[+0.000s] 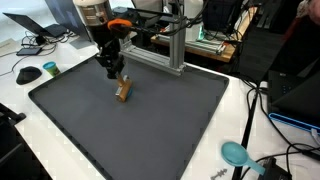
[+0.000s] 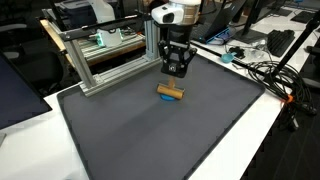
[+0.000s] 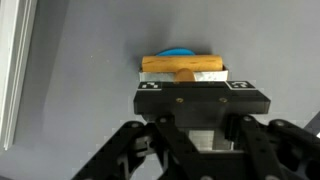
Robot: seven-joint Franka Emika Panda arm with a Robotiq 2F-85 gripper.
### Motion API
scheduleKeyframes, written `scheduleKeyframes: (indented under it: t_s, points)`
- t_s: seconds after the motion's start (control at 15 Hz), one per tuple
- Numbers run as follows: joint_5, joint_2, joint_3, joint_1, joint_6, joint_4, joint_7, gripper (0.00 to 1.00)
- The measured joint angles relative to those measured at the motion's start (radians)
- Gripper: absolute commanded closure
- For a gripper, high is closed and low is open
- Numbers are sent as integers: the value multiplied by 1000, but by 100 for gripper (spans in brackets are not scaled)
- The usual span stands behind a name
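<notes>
A T-shaped wooden piece (image 3: 180, 64) with a blue part (image 3: 178, 52) behind its bar sits just beyond my gripper (image 3: 187, 88) in the wrist view. Its short stem runs back between the jaws, which are closed on it. In both exterior views the gripper (image 1: 112, 72) (image 2: 175, 70) points straight down over the dark grey mat (image 1: 150, 120) (image 2: 150, 130). The wooden piece (image 1: 123, 90) (image 2: 171, 93) is right under it, at or just above the mat. The black bar of the gripper hides the fingertips in the wrist view.
An aluminium frame (image 1: 165, 45) (image 2: 100, 60) stands along the mat's far edge close to the arm. A teal scoop-like object (image 1: 234, 153) and cables lie on the white table off one corner. A mouse (image 1: 29, 74) and a small teal-lidded tub (image 1: 49, 68) lie off another.
</notes>
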Motion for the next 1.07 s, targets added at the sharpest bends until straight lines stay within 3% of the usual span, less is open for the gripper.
scheduleKeyframes:
  t_s: [1.07]
  points:
    - [-29,-25,-2,5,61,-50,40,78]
